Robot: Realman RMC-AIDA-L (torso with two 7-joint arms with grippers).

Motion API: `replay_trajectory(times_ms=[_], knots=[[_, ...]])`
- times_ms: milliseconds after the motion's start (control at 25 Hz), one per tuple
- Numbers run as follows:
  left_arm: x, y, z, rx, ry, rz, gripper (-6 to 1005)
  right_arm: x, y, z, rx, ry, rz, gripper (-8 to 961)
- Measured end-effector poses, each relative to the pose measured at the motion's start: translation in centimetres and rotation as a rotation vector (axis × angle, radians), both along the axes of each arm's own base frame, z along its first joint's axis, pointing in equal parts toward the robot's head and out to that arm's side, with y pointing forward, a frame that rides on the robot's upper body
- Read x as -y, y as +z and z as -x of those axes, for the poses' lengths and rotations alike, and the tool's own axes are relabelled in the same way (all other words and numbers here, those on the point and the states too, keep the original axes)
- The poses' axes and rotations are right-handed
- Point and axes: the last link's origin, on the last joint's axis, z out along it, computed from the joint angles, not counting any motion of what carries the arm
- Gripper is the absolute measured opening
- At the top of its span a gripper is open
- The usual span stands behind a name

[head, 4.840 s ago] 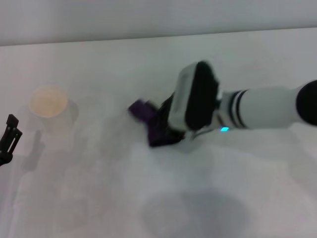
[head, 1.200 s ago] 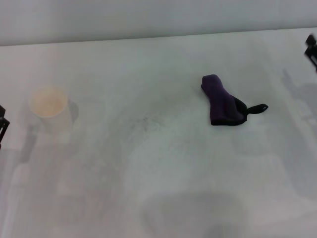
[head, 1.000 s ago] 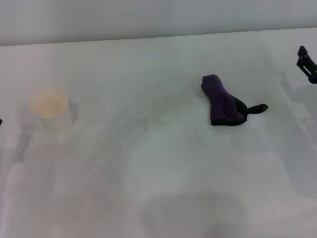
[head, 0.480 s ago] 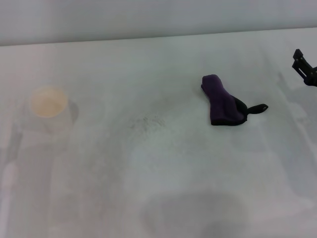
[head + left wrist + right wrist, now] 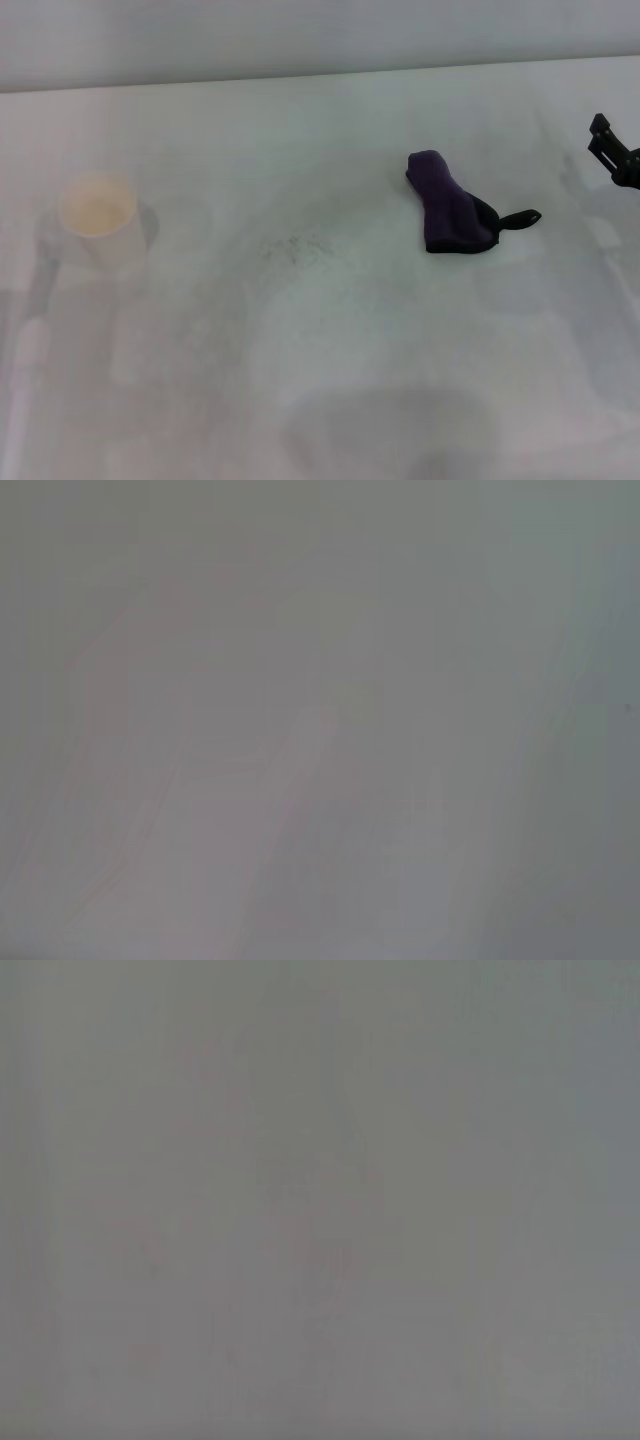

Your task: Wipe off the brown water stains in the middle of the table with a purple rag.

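The purple rag (image 5: 449, 206) lies bunched on the white table (image 5: 330, 380), right of the middle, with its black loop tab (image 5: 521, 218) pointing right. Nothing holds it. In the middle of the table only a faint patch of dark specks (image 5: 292, 246) shows; the brown water stains themselves are not visible. A black tip of my right gripper (image 5: 613, 151) pokes in at the right edge of the head view, well right of the rag and clear of it. My left gripper is out of view. Both wrist views show only plain grey surface.
A white paper cup (image 5: 97, 215) with a cream inside stands at the left. The table's far edge (image 5: 320, 76) runs along the top of the head view against a pale wall.
The right gripper let go of the rag, which now lies farther right, and withdrew to the right edge, rising a little. The left gripper slid out of view on the left.
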Motion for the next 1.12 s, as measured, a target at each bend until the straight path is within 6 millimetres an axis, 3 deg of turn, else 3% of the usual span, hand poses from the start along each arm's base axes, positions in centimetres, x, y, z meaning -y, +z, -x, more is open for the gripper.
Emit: replay_trajectory(times_ms=[1120], knots=[[-0.1,-0.3,0.5,-0.014,0.021,0.032,888,-0.8,-0.5,0.6,-0.019,0.002,0.010,871]])
